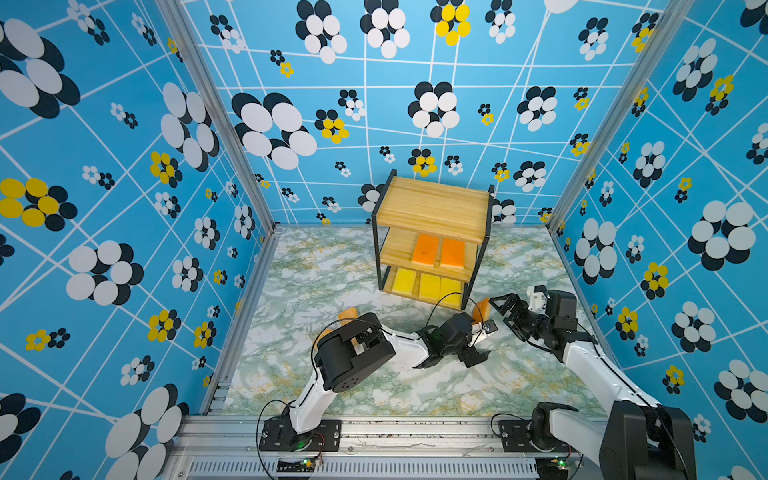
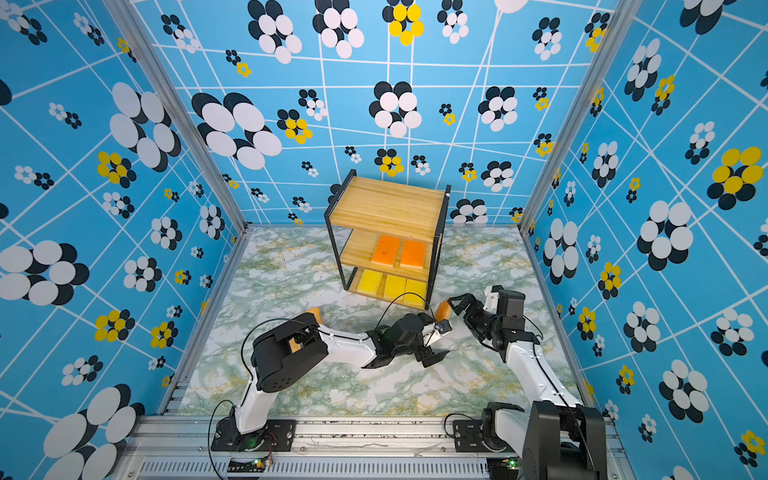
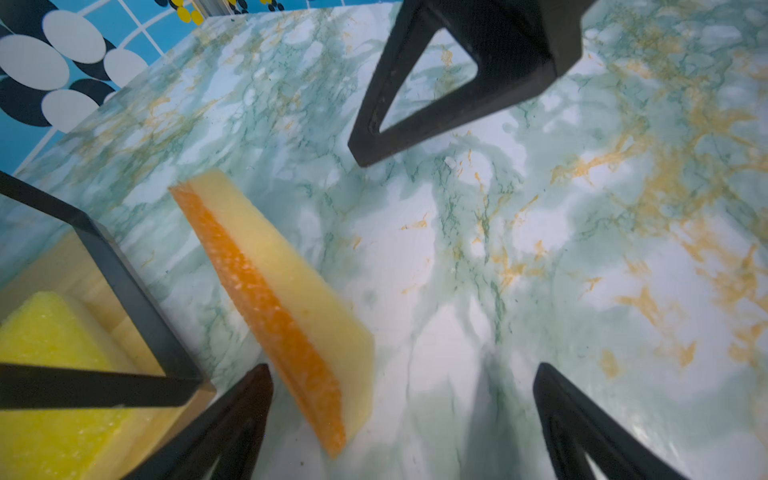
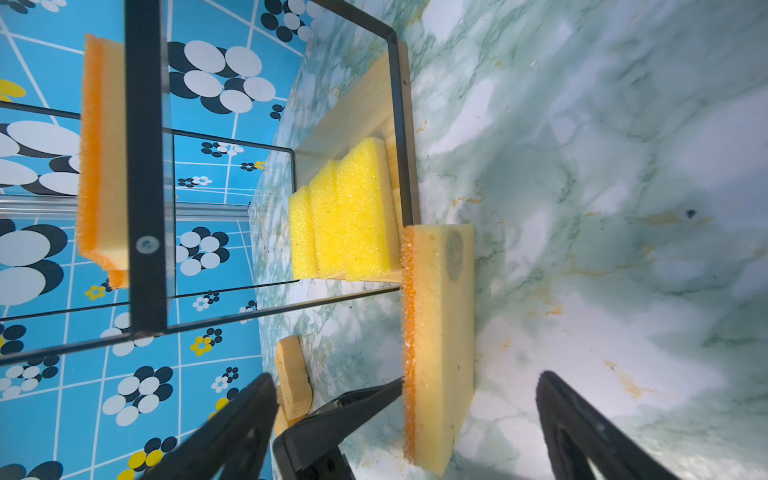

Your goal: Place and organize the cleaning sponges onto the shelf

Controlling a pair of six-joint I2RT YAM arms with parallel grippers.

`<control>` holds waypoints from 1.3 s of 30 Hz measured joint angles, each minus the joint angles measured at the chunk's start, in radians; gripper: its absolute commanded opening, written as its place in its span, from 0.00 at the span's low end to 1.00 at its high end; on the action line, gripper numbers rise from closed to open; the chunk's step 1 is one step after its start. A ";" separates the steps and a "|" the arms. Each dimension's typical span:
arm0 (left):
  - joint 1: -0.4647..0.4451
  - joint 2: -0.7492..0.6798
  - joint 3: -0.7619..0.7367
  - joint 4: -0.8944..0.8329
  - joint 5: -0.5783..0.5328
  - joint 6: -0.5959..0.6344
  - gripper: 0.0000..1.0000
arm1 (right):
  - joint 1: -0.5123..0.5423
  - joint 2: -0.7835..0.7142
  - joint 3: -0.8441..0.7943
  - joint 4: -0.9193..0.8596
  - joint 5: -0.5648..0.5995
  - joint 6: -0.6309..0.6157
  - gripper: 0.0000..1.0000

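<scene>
Blue flower-print walls [image 1: 124,174] close in a green-veined marble tabletop [image 1: 316,270]. The shelf [image 1: 432,205] stands at the back of it, a little right of the middle. On its middle board two orange sponges [image 1: 426,249] [image 1: 453,252] lie flat side by side, toward the right end. On its bottom board three yellow sponges [image 1: 405,280] [image 1: 430,286] [image 1: 451,289] lie in a row.

The loose orange sponge [image 3: 291,299] stands on its long edge on the tabletop, just beside the shelf's front right leg. Its orange scouring face is turned to the shelf's side and its pale foam the other way.

My left gripper [image 3: 403,368] reaches across the middle to this sponge with its fingers spread wide, gripping nothing. The sponge's near end sits between them, close against one finger [image 3: 232,415], and I cannot tell whether they touch.

My right gripper [image 4: 407,374] faces the same sponge from the right. Its fingers are spread wide too, the sponge stands ahead of their tips, not yet between them, and it holds nothing.

The tan sponges [image 1: 347,316] are on the tabletop left of the shelf's front, well apart from the loose one. They are mostly hidden behind my left arm's elbow, so I cannot tell how they lie.
</scene>
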State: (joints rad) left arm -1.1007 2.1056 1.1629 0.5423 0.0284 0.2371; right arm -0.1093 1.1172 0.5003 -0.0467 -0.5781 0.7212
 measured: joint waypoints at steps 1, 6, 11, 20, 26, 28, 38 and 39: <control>0.000 0.000 0.008 0.000 0.000 0.000 0.99 | -0.001 -0.001 0.000 -0.001 -0.004 0.000 0.99; -0.003 0.000 0.046 -0.011 -0.007 -0.005 0.99 | -0.008 -0.005 0.001 -0.002 -0.020 0.005 0.99; -0.013 0.000 0.053 -0.037 -0.060 -0.038 0.99 | -0.022 -0.002 0.022 -0.010 -0.027 0.007 0.99; -0.037 0.000 0.064 -0.105 -0.179 -0.215 0.99 | -0.061 0.170 0.085 0.015 -0.035 -0.004 0.99; -0.065 0.000 0.062 -0.102 -0.209 -0.309 0.99 | -0.062 0.223 0.085 0.029 -0.046 -0.008 0.99; -0.071 0.000 0.061 -0.101 -0.210 -0.336 0.99 | -0.061 0.216 0.084 0.027 -0.047 -0.016 0.99; -0.074 0.037 0.069 -0.106 -0.213 -0.410 0.99 | -0.061 0.108 -0.010 0.004 -0.047 -0.037 0.99; -0.074 0.046 0.073 -0.106 -0.212 -0.411 0.99 | -0.061 0.099 -0.019 0.000 -0.044 -0.038 0.99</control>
State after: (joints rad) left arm -1.1748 2.1513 1.2358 0.4366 -0.1841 -0.1738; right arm -0.1707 1.2160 0.4808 -0.0467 -0.6220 0.6830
